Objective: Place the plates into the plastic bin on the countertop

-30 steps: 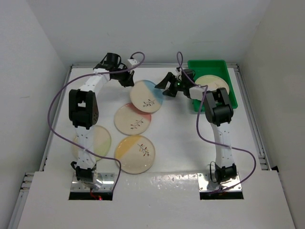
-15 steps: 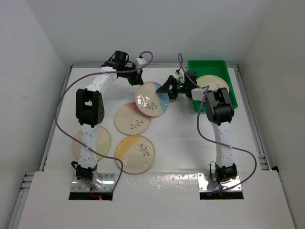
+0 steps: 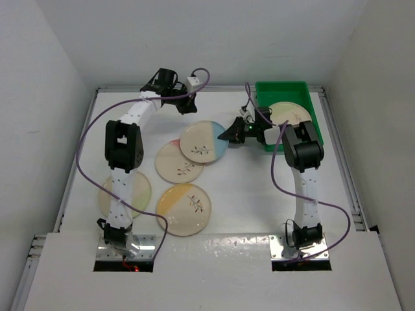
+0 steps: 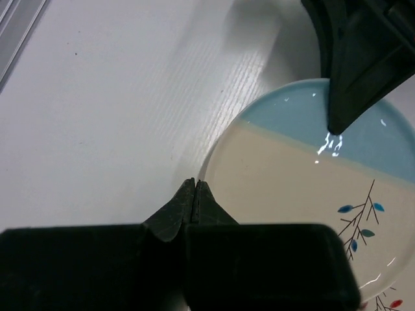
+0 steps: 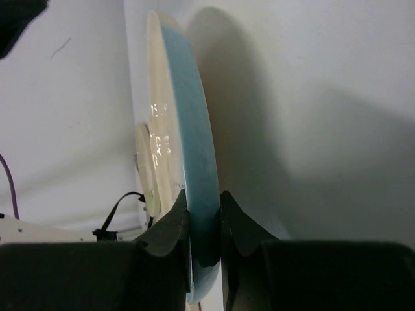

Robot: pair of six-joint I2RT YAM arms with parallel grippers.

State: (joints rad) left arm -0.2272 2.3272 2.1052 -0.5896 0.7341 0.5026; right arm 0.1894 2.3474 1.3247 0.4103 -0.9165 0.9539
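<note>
Top view: the right gripper (image 3: 233, 134) is clenched on the blue edge of a plate (image 3: 202, 140). The disc reaches out ahead of its fingertips, toward the left arm. The bin (image 3: 281, 85) lies the other way, behind these jaws on the wrist side, with a stowed plate (image 3: 288, 113) inside. The right arm is by far the nearer to it, so the carry probably means drawing back and swinging round. The left gripper (image 3: 186, 105) sits just past the plate's far rim.

Left wrist: the left jaws are pressed together on nothing. The plate (image 4: 292, 188) lies just ahead and right of their tips; contact cannot be told.

Right wrist: the plate (image 5: 191, 129) shows edge-on, its rim pinched between the jaws and its face running straight ahead.
</note>
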